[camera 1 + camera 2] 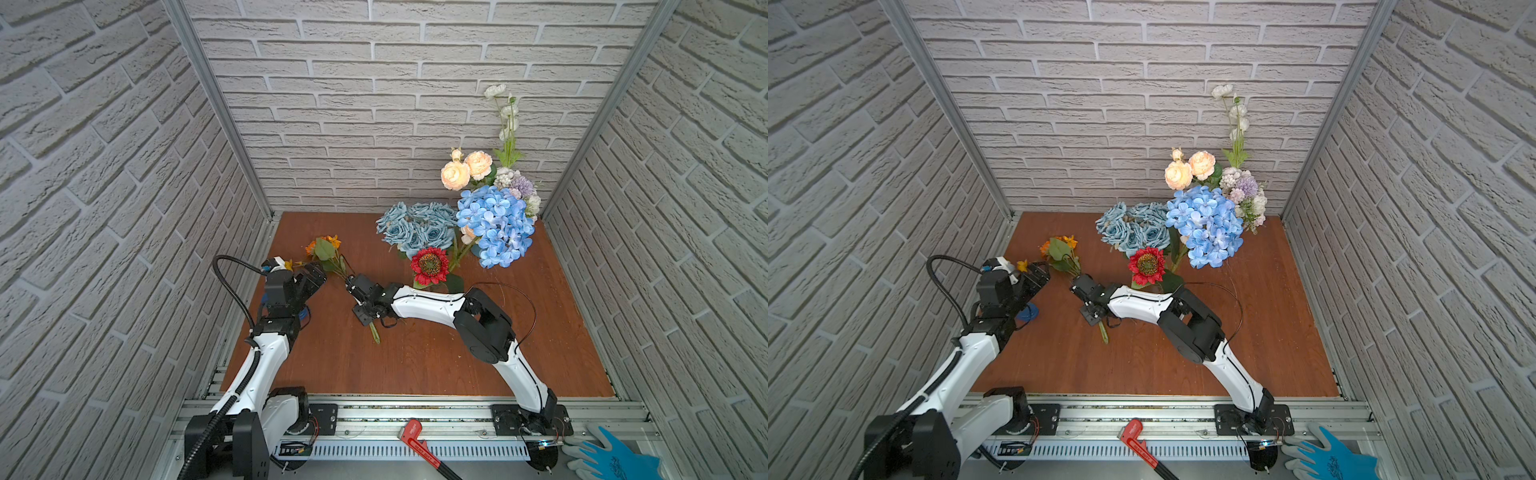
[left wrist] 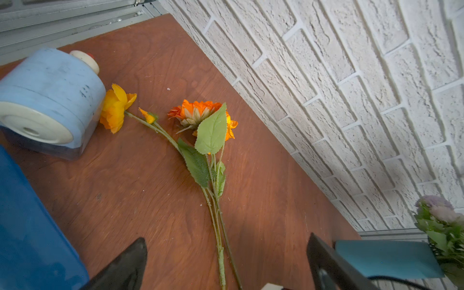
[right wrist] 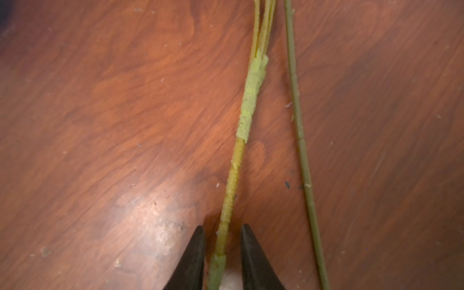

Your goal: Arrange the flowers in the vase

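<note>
Right wrist view shows my right hand (image 3: 222, 227) low over the reddish-brown wooden surface (image 3: 100, 125). Its black fingers (image 3: 195, 256) are slightly apart on either side of the ribbed green stem (image 3: 232, 180) of the orange artificial sunflower spray (image 1: 332, 241), slim gaps showing, nothing clamped. A thinner green stem (image 3: 301, 150) lies just outside one finger. My left hand (image 2: 227, 238) gapes wide and empty, the spray's blooms lying ahead of it. Blue, cream and red blooms (image 1: 494, 224) stand bunched beyond my right hand.
</note>
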Controlling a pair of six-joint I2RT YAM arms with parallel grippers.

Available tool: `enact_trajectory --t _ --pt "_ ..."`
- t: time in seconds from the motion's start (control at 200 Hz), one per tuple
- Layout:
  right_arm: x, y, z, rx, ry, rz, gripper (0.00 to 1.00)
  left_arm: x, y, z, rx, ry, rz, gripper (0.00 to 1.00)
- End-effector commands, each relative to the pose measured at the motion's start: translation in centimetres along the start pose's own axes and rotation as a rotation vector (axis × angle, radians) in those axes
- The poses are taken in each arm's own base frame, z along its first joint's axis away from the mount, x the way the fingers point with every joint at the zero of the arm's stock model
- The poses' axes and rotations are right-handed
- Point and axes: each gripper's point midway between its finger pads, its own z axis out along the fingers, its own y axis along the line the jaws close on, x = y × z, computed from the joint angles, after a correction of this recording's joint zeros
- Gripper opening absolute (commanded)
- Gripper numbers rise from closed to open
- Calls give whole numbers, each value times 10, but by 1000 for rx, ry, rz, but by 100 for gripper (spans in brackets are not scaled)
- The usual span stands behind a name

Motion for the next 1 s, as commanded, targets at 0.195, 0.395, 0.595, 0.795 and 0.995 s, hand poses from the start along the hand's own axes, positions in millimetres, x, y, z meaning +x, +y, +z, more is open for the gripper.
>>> enact_trajectory --t 0.195,0.395,0.595,0.795,0.995 --pt "-28 1 -19 -10 -89 71 6 -24 -10 -22 9 -85 41 98" --pt "-58 -3 -68 -75 -216 124 5 -28 -13 -24 26 -101 36 98" --pt "-73 -17 -100 -161 -278 216 6 -32 -25 -26 84 -113 36 98" --pt "-71 -27 -101 -202 -280 284 6 -24 -38 -23 181 -89 20 98" --pt "-64 -17 -87 -275 -257 298 6 2 -42 -10 247 -7 -31 96"
